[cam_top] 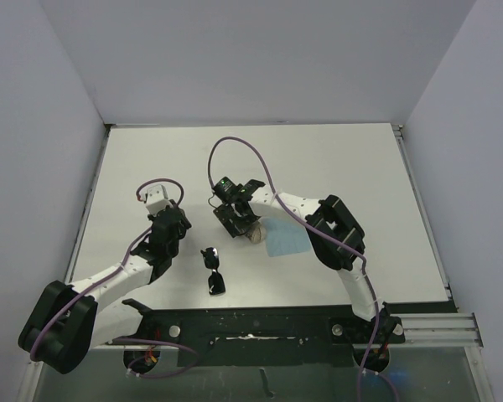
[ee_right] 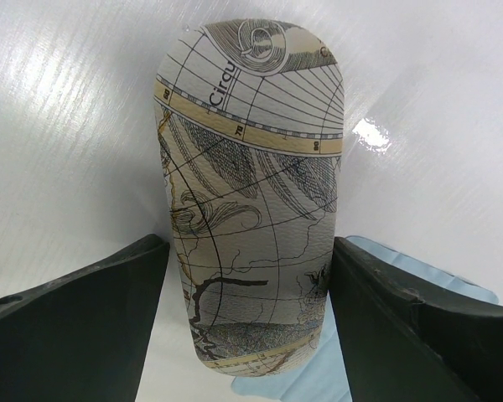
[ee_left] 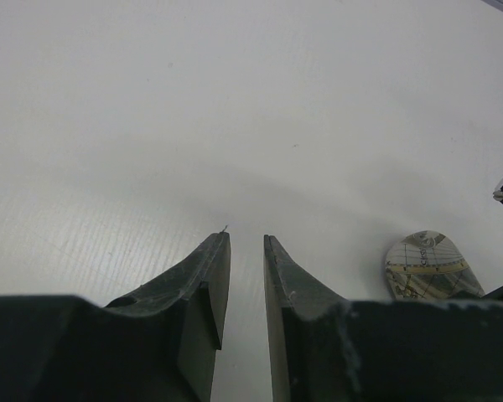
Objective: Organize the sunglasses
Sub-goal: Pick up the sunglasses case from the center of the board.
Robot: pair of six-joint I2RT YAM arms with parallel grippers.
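The black sunglasses (cam_top: 214,270) lie folded on the white table near the front, between the two arms, with nothing touching them. My right gripper (cam_top: 239,218) is closed across the width of the oval map-patterned case (cam_top: 253,233). In the right wrist view both fingers press the sides of the case (ee_right: 251,167), with the gripper (ee_right: 250,247) around its near half. My left gripper (cam_top: 174,216) is left of the sunglasses and empty. In its wrist view the left gripper (ee_left: 246,239) has its fingers almost together, over bare table.
A light blue cloth (cam_top: 285,239) lies flat to the right of the case and partly under it; it also shows in the right wrist view (ee_right: 453,285). The case (ee_left: 426,264) shows at the right in the left wrist view. White walls stand around the table.
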